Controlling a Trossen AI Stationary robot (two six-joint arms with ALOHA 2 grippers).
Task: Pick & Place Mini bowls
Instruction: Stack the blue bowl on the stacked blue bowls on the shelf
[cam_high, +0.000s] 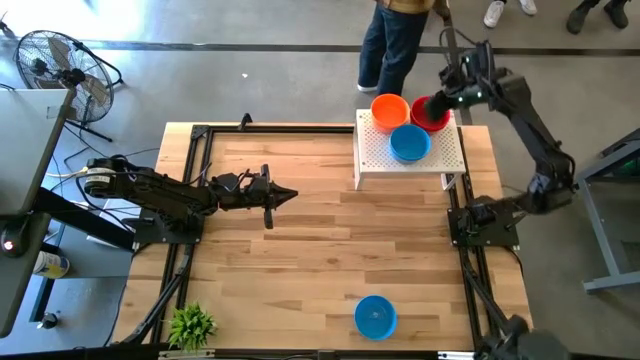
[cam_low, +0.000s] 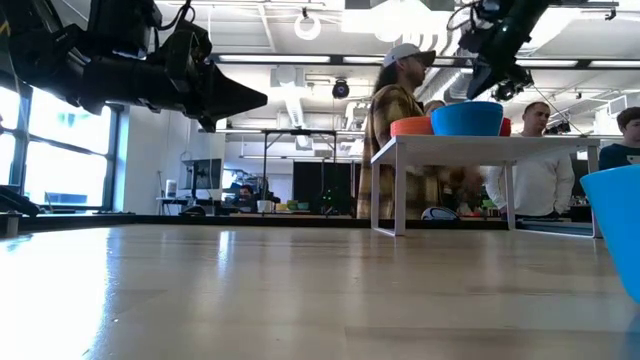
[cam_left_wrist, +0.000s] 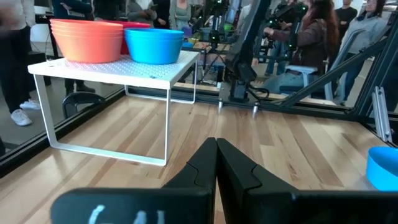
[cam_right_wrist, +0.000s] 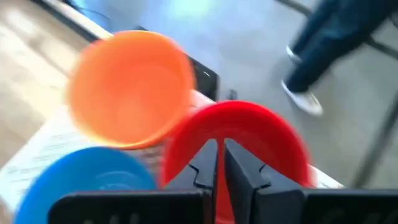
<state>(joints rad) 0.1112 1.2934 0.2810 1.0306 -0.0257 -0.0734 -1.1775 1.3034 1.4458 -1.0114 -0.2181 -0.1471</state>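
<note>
**Red bowl standing free at the white stand's far corner**

Nearest the low camera, a lone blue bowl (cam_high: 375, 316) sits on the wooden table (cam_high: 300, 250) close to its near edge, towards the right side. The red bowl (cam_high: 432, 113) is at the far right corner of the white perforated stand (cam_high: 440, 155), with the right gripper (cam_high: 437, 103) over it, its fingers nearly closed and holding nothing. Beside it on the stand, the orange bowl (cam_high: 389, 109) sits at the far left corner and a second blue bowl (cam_high: 409, 143) towards the middle, all three close together. The stand rests on thin white legs at the table's far right corner.

The left gripper (cam_high: 288, 195) hangs above the middle of the table, well apart from the stand, fingers pressed together and holding nothing.

The table is pale planked wood with black rails along its left, far and right sides. A small green plant (cam_high: 190, 325) stands at the near left corner. Off the table, a floor fan (cam_high: 55, 62) stands at the far left on grey concrete, and a person (cam_high: 395, 40) in jeans stands just beyond the stand. More people and workbenches fill the room behind.
</note>
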